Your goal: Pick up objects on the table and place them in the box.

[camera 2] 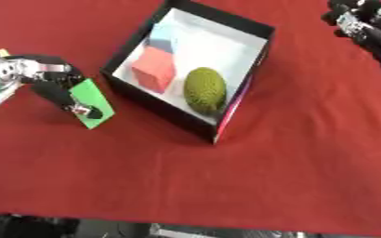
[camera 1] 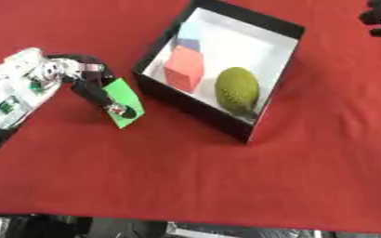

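A flat green block [camera 1: 125,102] stands tilted just left of the black box [camera 1: 195,108], and my left hand [camera 1: 92,83] has its fingers curled round it. Whether the block touches the red cloth I cannot tell. Inside the white-floored box lie a red cube [camera 1: 184,69], a bumpy green oval fruit [camera 1: 237,89] and a pale blue block [camera 1: 188,36] at the far corner. My right hand [camera 2: 358,18] shows at the upper right corner, far from the box, its fingers wide open with nothing in them.
The red tablecloth [camera 1: 186,186] covers the whole table. Its near edge runs along the bottom of the view, with dark floor below. Open cloth lies in front of and to the right of the box.
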Robot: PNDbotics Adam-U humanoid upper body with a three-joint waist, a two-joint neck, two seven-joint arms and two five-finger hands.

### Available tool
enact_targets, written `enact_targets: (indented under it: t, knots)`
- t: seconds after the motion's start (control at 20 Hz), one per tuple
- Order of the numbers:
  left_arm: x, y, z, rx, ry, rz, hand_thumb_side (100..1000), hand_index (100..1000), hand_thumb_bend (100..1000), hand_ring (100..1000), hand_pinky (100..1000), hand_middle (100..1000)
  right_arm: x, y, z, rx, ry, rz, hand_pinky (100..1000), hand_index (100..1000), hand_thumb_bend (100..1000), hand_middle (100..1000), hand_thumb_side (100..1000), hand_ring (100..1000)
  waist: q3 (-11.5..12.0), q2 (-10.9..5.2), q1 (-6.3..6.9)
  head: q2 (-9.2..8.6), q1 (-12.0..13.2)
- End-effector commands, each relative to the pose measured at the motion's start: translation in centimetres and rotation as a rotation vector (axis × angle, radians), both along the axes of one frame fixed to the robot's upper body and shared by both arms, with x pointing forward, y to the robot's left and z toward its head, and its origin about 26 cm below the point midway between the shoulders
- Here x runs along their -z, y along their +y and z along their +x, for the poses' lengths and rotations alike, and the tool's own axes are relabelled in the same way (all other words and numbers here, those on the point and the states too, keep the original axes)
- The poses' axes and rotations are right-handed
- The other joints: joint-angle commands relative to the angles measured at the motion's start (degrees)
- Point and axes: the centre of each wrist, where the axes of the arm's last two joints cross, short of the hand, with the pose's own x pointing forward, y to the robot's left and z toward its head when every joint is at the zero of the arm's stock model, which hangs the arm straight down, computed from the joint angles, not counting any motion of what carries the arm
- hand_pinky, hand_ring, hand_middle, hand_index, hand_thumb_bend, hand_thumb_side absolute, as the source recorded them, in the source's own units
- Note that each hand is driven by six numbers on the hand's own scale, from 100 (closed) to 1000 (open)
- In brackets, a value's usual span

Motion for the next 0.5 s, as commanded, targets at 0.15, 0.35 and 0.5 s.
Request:
enact_targets:
  t: [0.15,0.35,0.5]
  knots:
    - [-2.3,0.6,-1.0,-0.059,0.054,-0.029,301,672,444,617,705,527,-0.9,-0.3,-0.2,0.006,-0.019,-0.028,906,868,100,768,651,903,0.1,-1.22,-0.01,-0.13,0.0]
    - [-4.8,1.6,-3.1,0.001,-0.004,-0.026,100,640,402,585,671,497,-1.0,-0.5,-0.3,0.009,-0.022,-0.032,906,868,100,768,650,903,0.3,-1.41,0.25,-0.28,-0.9]
    - [-7.3,2.7,-5.2,0.039,-0.075,-0.008,100,625,418,571,660,483,-1.1,-0.6,-0.4,0.014,-0.025,-0.033,906,869,100,769,652,903,0.4,-1.51,0.49,-0.76,-1.5]
